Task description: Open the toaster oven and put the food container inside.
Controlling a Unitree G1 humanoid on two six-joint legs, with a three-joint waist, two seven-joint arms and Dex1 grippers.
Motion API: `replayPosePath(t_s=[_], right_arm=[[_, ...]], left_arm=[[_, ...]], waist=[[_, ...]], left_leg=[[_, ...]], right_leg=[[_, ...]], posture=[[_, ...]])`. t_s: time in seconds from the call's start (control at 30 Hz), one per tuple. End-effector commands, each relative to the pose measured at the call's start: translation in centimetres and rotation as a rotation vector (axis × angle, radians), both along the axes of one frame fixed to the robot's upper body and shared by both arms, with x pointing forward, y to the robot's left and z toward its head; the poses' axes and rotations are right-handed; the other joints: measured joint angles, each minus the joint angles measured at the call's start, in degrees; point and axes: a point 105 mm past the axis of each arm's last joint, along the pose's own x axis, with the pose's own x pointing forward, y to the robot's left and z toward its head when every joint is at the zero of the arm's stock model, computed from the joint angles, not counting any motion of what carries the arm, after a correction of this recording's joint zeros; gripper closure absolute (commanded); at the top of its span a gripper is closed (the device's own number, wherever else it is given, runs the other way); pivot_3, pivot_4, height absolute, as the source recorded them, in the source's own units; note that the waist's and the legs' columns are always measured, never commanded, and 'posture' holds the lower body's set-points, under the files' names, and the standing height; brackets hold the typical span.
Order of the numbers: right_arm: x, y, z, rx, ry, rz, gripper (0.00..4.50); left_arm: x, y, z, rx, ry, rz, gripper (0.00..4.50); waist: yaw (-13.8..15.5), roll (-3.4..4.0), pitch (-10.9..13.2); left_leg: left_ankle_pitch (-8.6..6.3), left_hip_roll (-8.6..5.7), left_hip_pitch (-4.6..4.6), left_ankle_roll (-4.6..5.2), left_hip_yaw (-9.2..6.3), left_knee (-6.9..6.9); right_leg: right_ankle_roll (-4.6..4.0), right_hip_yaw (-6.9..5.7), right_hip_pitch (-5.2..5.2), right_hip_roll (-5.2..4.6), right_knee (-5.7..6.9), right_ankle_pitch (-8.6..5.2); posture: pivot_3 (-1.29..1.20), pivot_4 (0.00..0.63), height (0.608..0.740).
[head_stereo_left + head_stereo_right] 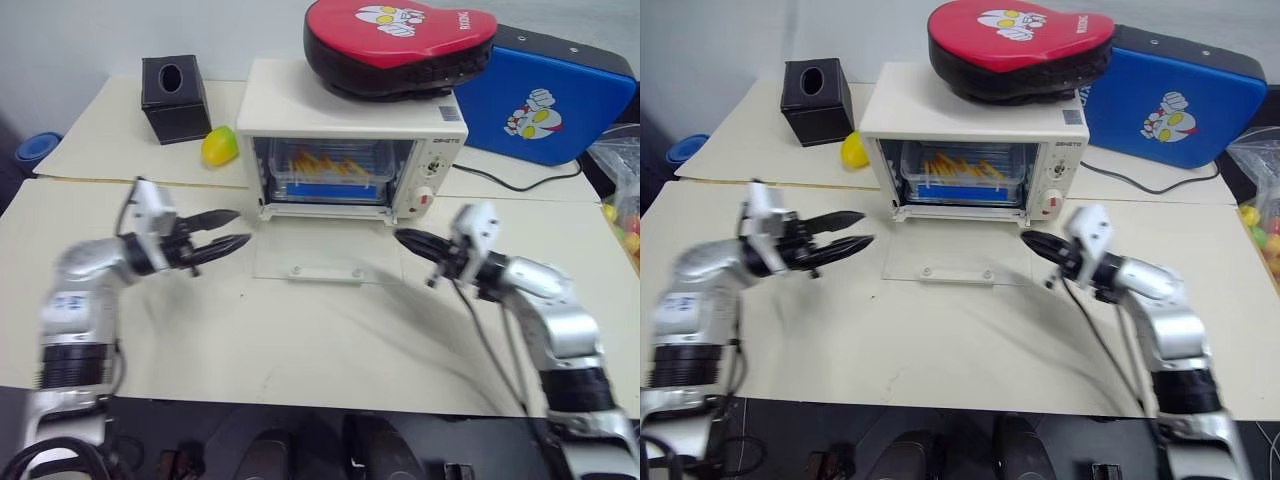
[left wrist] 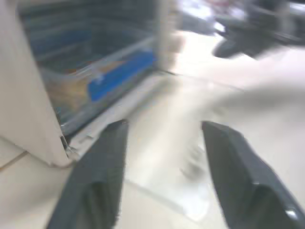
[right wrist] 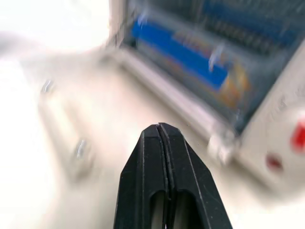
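The cream-white toaster oven (image 1: pixel 285 105) stands at the middle back of the table. Its glass door (image 1: pixel 320 255) lies folded down flat on the tabletop in front of it. The clear food container (image 1: pixel 330 175), with a blue strip and orange fries, sits inside the oven cavity, also seen in the wrist views (image 3: pixel 181 47). My left gripper (image 1: pixel 238 228) hovers open to the left of the lowered door with nothing between its fingers (image 2: pixel 102 176). My right gripper (image 1: pixel 402 238) is shut and empty, just right of the door and pointing toward the oven's front.
A red padded mitt (image 1: pixel 400 40) lies on the oven's top. A blue pad (image 1: pixel 545 105) leans behind on the right, with a black cable (image 1: pixel 510 180) before it. A black tissue box (image 1: pixel 175 98) and a yellow-green fruit (image 1: pixel 220 146) sit back left.
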Motion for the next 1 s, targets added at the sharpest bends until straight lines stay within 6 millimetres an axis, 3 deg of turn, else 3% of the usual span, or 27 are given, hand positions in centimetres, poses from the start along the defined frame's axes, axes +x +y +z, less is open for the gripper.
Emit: replayPosePath(t_s=[0.03,0.1,0.2,0.27,0.4,0.53,0.6,0.8,0.9,1.0], right_arm=[[-0.9,-2.8,-2.6,-0.079,0.061,0.055,4.50],[-0.5,-3.1,-3.8,-0.082,0.098,0.066,4.50],[0.0,-1.6,-5.8,-0.078,0.144,0.125,4.50],[0.7,-0.1,-5.7,-0.007,0.130,0.140,4.50],[1.9,3.1,-3.7,0.137,0.049,0.180,4.50],[2.5,4.2,-0.9,0.286,-0.036,0.172,4.50],[2.9,4.1,1.5,0.386,-0.100,0.153,4.50],[2.3,3.0,8.1,0.577,-0.195,0.145,4.50],[0.7,2.9,8.6,0.449,-0.200,0.190,4.50],[-2.1,2.4,6.1,0.191,-0.192,0.282,3.92]], left_arm=[[-2.3,1.9,0.2,0.047,0.077,-0.123,0.66],[-2.7,2.4,0.1,0.050,0.101,-0.136,0.02],[-2.7,2.1,-0.2,0.008,0.096,-0.127,0.02],[-2.3,1.6,0.1,-0.044,0.067,-0.105,0.02],[-1.7,0.6,1.7,-0.189,0.008,-0.052,0.02],[-1.4,0.7,2.4,-0.274,0.000,0.012,0.02],[-1.1,1.0,2.7,-0.317,-0.013,0.057,0.02],[-0.6,1.9,-0.2,-0.171,-0.041,0.179,0.02],[-0.7,2.8,-2.1,-0.073,-0.037,0.230,0.02],[-1.2,3.1,-3.7,0.021,-0.050,0.257,0.00]], waist=[[0.22,0.00,0.00],[0.21,0.06,0.03],[-0.36,0.06,0.04],[-0.75,0.06,0.03],[-0.86,0.05,0.04],[-0.57,0.06,0.03],[-0.50,0.06,0.04],[-0.45,0.07,0.03],[-0.35,0.07,0.03],[0.24,0.05,0.02]], left_leg=[[0.01,-0.01,0.04,0.02,0.02,0.00],[0.00,-0.01,0.07,0.04,0.05,-0.01],[0.01,0.00,0.01,0.04,0.10,-0.02],[0.02,0.03,-0.02,0.02,0.11,-0.02],[0.03,0.08,-0.06,-0.01,0.13,0.02],[0.03,0.07,-0.09,-0.02,0.08,0.05],[0.03,0.06,-0.10,-0.02,0.07,0.08],[0.02,0.05,-0.13,-0.04,0.02,0.11],[0.02,0.05,-0.13,-0.04,0.01,0.04],[0.00,0.04,-0.14,0.00,0.00,-0.06]], right_leg=[[-0.01,0.01,0.03,-0.02,0.01,0.00],[-0.01,0.05,0.03,-0.02,0.04,0.01],[-0.01,0.09,-0.11,-0.02,0.15,0.01],[-0.01,0.09,-0.17,0.02,0.27,0.01],[-0.01,0.09,-0.22,0.06,0.45,0.01],[-0.02,0.06,-0.24,0.06,0.45,0.01],[-0.01,0.06,-0.23,0.05,0.44,0.01],[-0.02,0.02,-0.23,0.04,0.41,0.01],[-0.02,0.02,-0.23,0.04,0.37,0.01],[-0.02,0.02,-0.20,0.03,0.26,0.01]], posture=[[0.00,0.150,0.740],[0.00,0.150,0.740],[0.00,0.150,0.740],[0.00,0.150,0.740],[0.00,0.150,0.740],[0.00,0.150,0.740],[0.00,0.150,0.740],[0.00,0.150,0.740],[0.00,0.150,0.740],[0.00,0.150,0.740]])
